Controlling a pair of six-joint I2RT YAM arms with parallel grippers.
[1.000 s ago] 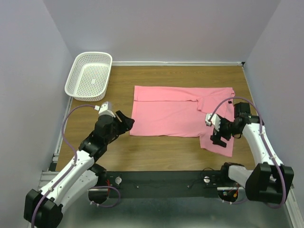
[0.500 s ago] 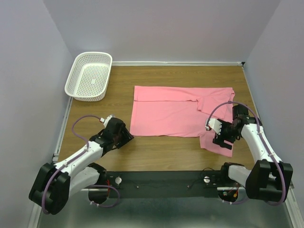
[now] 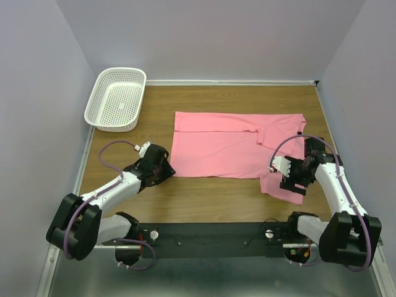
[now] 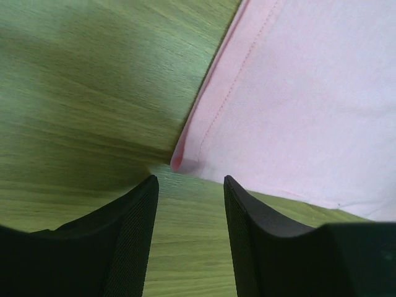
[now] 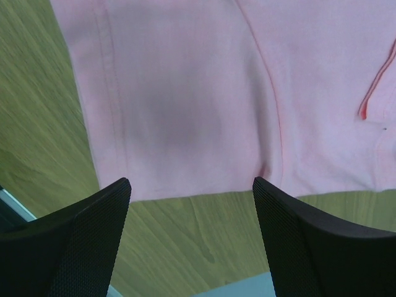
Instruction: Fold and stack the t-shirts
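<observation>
your left gripper down at the near-left corner of the pink t-shirt, jaws slightly apart, nothing grabbed, right gripper spread wide over the sleeve, empty too

Robotics lab test cell. Wood-grain desk boxed by plain lavender panels at 9, 12, 3 o'clock. White-and-black left arm and right arm bolted to black rail at 6 o'clock, bare metal plate beneath. Props sparse, staged: white mesh basket at 10 o'clock, pink t-shirt laid flat mid-desk.
</observation>
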